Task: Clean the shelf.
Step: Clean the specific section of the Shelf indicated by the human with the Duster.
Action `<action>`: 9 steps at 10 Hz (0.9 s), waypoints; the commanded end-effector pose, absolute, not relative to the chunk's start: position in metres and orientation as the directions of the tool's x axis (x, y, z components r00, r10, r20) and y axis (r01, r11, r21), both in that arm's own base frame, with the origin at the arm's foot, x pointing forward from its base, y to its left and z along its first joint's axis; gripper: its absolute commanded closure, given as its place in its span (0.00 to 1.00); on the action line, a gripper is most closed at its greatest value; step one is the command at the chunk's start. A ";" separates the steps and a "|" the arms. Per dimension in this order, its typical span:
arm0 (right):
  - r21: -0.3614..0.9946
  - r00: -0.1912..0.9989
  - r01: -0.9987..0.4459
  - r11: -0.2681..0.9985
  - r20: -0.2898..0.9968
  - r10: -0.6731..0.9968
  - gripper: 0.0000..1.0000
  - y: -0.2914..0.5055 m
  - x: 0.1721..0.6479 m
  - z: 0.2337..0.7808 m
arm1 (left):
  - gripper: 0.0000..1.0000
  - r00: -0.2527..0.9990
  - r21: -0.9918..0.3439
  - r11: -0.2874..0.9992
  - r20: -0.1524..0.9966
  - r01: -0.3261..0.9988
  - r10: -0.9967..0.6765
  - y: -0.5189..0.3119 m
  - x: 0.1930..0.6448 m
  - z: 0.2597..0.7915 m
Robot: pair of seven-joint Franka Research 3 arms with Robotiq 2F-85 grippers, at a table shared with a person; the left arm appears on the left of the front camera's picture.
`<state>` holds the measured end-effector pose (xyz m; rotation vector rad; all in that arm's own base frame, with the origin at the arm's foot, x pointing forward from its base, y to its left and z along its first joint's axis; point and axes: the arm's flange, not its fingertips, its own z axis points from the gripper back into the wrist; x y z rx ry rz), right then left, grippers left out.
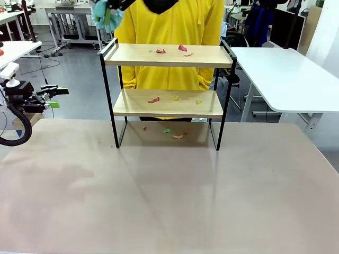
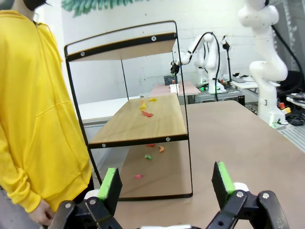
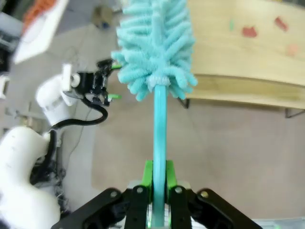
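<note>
The shelf (image 1: 168, 55) stands at the table's far side: two light wood boards in a black frame. Small paper scraps lie on its top board (image 1: 182, 48), its lower board (image 1: 153, 99) and the table beneath it (image 1: 177, 136). My right gripper (image 3: 159, 174) is shut on the handle of a teal fluffy duster (image 3: 155, 43). The duster (image 1: 103, 15) hangs high, above the shelf's left end. My left gripper (image 1: 57, 97) is open and holds nothing, off the table's left edge. In the left wrist view the left gripper (image 2: 167, 183) faces the shelf's (image 2: 143, 119) end.
A person in a yellow hoodie (image 1: 169, 21) stands right behind the shelf. A white table (image 1: 286, 74) is at the back right. The brown table (image 1: 169, 196) stretches wide in front of the shelf.
</note>
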<state>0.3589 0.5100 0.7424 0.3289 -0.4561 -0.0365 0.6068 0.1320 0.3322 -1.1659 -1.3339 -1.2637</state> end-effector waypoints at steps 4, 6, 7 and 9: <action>0.252 0.883 0.051 0.966 0.440 -0.161 0.87 0.574 0.397 0.751 | 0.00 -0.134 0.133 0.015 0.990 0.991 0.046 0.131 0.605 0.335; 0.237 0.893 0.061 0.970 0.421 -0.159 0.87 0.568 0.410 0.732 | 0.00 -0.134 0.133 0.015 0.990 0.991 0.046 0.131 0.605 0.335; 0.229 0.899 0.060 0.972 0.411 -0.152 0.87 0.566 0.413 0.722 | 0.00 -0.134 0.133 0.015 0.990 0.991 0.046 0.131 0.605 0.335; 0.216 0.920 0.052 0.975 0.369 -0.131 0.87 0.556 0.416 0.698 | 0.00 -0.134 0.133 0.015 0.990 0.991 0.046 0.131 0.605 0.335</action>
